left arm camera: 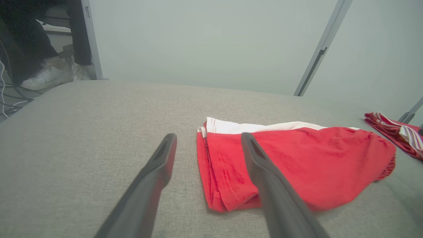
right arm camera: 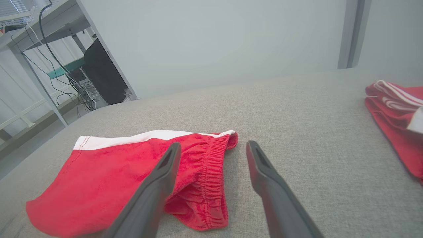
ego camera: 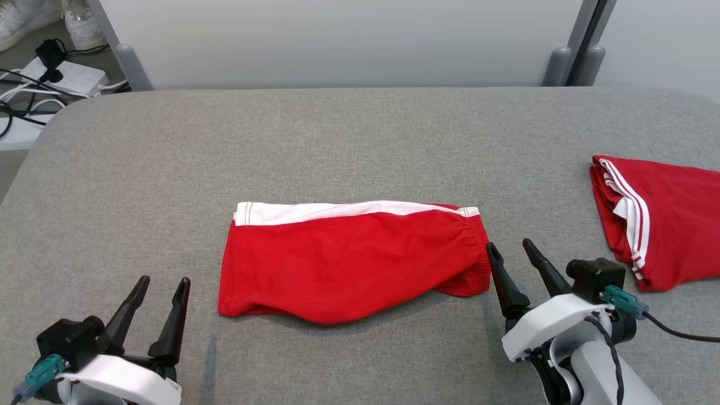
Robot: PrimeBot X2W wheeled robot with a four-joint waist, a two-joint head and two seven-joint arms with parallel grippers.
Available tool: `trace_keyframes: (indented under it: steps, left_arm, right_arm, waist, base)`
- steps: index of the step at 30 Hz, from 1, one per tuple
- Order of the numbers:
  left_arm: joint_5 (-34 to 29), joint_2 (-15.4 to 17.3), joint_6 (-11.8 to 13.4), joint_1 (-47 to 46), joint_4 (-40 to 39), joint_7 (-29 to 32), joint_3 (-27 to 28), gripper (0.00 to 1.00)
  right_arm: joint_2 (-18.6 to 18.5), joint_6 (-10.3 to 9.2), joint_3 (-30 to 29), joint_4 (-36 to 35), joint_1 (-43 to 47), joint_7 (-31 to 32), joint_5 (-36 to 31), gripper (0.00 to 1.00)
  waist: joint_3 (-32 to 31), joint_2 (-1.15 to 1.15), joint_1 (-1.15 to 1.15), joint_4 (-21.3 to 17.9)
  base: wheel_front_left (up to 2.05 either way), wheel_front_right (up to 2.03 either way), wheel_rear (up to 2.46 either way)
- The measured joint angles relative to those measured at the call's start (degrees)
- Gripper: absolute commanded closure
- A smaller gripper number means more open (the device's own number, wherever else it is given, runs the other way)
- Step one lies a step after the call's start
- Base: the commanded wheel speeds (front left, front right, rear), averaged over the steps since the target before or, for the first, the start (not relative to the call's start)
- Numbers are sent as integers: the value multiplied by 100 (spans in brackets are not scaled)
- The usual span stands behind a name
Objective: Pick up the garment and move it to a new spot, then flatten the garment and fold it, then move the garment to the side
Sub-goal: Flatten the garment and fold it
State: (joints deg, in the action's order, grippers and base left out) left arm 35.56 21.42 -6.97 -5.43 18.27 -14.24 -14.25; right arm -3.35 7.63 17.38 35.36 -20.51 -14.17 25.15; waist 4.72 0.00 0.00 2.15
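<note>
Now: red garment folded mid-table, both grippers wide and empty

The red garment is seen lying folded on the grey table, about mid-width and toward the near side. A white band is laid along its far edge. The gathered elastic waistband is turned toward the robot's right. The near edge is rumpled, not quite flat.

The left gripper is held over bare table, to the near left of the garment and apart from it. Its jaws are spread wide and nothing is gripped.

The right gripper is placed just beside the waistband end, its jaws likewise fully spread and nothing held. Its inner finger is clear of the fabric.

A second red garment with white stripes is noted folded at the table's right edge, well apart. A power strip with cables and white shoes are seen on the floor beyond the far-left corner.
</note>
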Motion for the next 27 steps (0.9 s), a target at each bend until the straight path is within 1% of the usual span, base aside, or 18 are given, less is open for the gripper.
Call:
trace_keyframes:
  steps: [8,12,17,20,26,27]
  left_arm:
    - [-701,-287,-2,531,-433,0,517,0]
    - [-840,-442,-8,757,-491,0,649,0]
    - [-890,-455,-11,782,-541,0,692,0]
    - [-890,-442,-12,782,-582,0,692,0]
    - [-793,-308,-29,775,-638,0,554,0]
    - [-767,-267,-29,769,-642,0,526,0]
  right_arm:
    - [5,0,-56,-107,182,-5,-81,0]
    - [9,0,-156,-142,245,-5,-104,0]
    - [7,0,-238,-192,247,-7,-73,0]
    - [9,0,-255,-145,213,-7,64,0]
    - [8,-12,-266,242,-34,-7,588,0]
    - [8,-13,-263,285,-82,-7,793,0]
  waist:
    - [-81,0,0,21]
    - [-64,0,0,43]
    - [27,0,0,144]
    - [124,0,0,261]
    - [280,0,0,486]
    - [306,0,0,523]
  base:
    - [0,0,0]
    - [0,0,0]
    - [0,0,0]
    - [0,0,0]
    - [0,0,0]
    - [0,0,0]
